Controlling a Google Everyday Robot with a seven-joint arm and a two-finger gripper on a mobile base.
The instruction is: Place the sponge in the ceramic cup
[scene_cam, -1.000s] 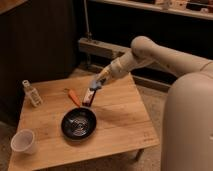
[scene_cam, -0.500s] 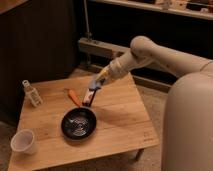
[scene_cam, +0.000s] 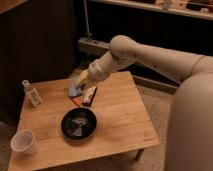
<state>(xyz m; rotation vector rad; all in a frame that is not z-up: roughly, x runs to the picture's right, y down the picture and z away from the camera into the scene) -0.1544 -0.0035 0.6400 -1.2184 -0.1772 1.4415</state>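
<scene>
Pinched narrow on the sponge (scene_cam: 74,91), the end effector (scene_cam: 78,85) sits toward the back of the table (scene_cam: 120,125) in the camera view, high over the wood and just beside the red-white-black bar (scene_cam: 90,96). At the near left corner the ceramic cup (scene_cam: 24,141) stands upright, well apart, with the black pan (scene_cam: 78,123) lying between. By my judgement the grasp is made, and the carry to the cup and the release into it remain.

Wooden table (scene_cam: 120,117): pan (scene_cam: 78,123), cup (scene_cam: 24,142), bottle (scene_cam: 32,93), bar (scene_cam: 90,96)
</scene>
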